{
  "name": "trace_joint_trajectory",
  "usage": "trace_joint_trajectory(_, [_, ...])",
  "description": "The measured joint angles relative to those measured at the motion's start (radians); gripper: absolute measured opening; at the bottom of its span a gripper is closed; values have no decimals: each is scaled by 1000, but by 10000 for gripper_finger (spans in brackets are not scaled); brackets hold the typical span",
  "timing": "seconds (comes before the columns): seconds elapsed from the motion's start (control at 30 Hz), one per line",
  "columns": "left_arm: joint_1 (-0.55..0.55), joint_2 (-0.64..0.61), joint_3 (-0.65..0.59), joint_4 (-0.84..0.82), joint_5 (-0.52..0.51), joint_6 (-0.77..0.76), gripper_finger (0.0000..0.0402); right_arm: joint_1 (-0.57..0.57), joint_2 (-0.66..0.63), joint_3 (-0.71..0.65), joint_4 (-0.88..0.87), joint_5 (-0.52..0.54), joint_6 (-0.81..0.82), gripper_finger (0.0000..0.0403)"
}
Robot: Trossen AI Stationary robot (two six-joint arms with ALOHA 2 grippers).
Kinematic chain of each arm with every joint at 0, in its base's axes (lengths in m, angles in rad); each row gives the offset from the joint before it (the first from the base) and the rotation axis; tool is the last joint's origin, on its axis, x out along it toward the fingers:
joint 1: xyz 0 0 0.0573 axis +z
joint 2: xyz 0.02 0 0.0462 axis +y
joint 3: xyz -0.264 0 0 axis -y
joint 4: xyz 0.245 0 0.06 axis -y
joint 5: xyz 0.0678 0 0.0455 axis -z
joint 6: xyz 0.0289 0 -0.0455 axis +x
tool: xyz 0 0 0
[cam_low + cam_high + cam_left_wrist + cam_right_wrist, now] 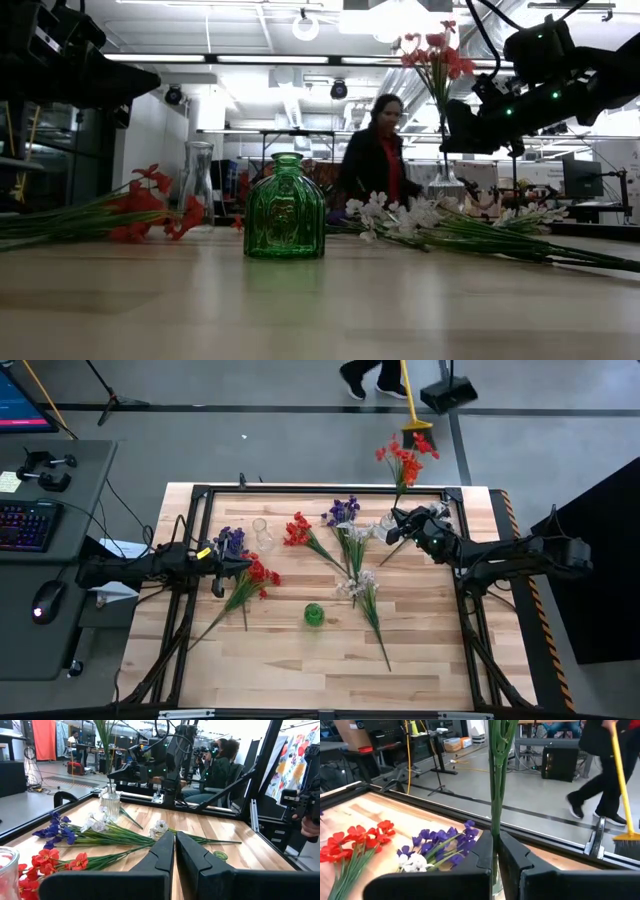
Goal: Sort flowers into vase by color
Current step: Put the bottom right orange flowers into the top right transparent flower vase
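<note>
From above, the wooden table [420, 660] carries loose flowers: a red spray [297, 531] and a purple spray [343, 511] lie toward the far middle, white sprays [357, 582] cross the centre, and a small green vase [314, 615] stands nearer the front. The right gripper [402, 518] is at the far right part of the table, its fingers closed on the stem of a red flower bunch [405, 458] whose blooms reach out past the far edge; a clear vase [388, 522] stands just beside it. The left gripper [246, 564] rests at the left side with its fingers closed and nothing between them, close to a purple bunch [229, 540] and a red bunch [262, 573], with another clear vase [261, 531] a little farther in. In the low view the green vase [285, 207] stands in the middle, red blooms [150, 208] lie to the left before a tall clear vase [198, 183], white sprays [420, 218] stretch to the right, and the red bunch [432, 52] is held upright high over a clear vase [445, 184]; a person [377, 158] stands behind. In the left wrist view the fingers [160, 855] are pressed together over the table, with purple [54, 829], red [47, 860] and white [95, 822] flowers beyond. In the right wrist view the closed fingers [482, 851] pinch green stems [497, 775], with red [355, 839] and purple [442, 839] blooms lying on the table
</note>
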Motion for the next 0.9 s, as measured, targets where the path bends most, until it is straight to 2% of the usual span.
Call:
trace_joint_trajectory(0.77, [0,0,0,0,0,0,5,0,-1,0,-78,-10,36,1])
trace_joint_trajectory(0.9, [0,0,0,0,0,0,5,0,-1,0,-79,-14,36,18])
